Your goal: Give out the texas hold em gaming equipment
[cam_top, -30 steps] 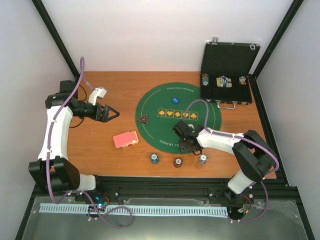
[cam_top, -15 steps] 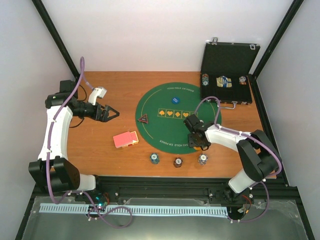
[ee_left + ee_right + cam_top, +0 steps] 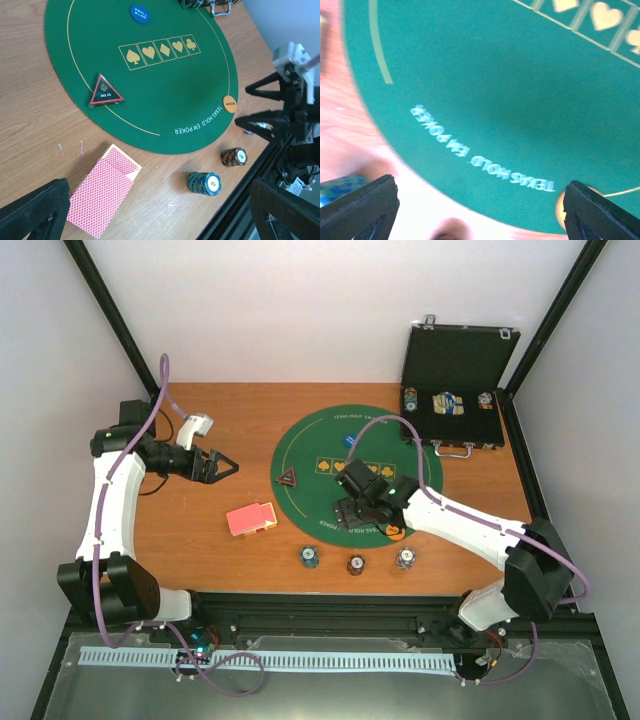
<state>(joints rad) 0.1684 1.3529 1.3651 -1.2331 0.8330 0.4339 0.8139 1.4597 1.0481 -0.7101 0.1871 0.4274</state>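
Orange disc [image 3: 395, 532] on the green mat [image 3: 310, 455] rim, just beside the right pincer [image 3: 352, 514], which is spread wide and empty. Chip stacks [image 3: 355, 565] near it, off the mat. Red-backed cards [image 3: 250, 519] and triangle [image 3: 288, 478] near the left pincer [image 3: 226, 468], also wide open and empty.

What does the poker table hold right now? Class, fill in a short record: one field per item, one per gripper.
mat: green, round, on the table
cards: red-backed pile on table, left of mat
chip stacks: three, near edge, off mat
blue disc: on mat, far side
orange disc: on mat, near rim
triangle: on mat, left edge
case: open, far right corner
left gripper: open, empty
right gripper: open, empty, above mat
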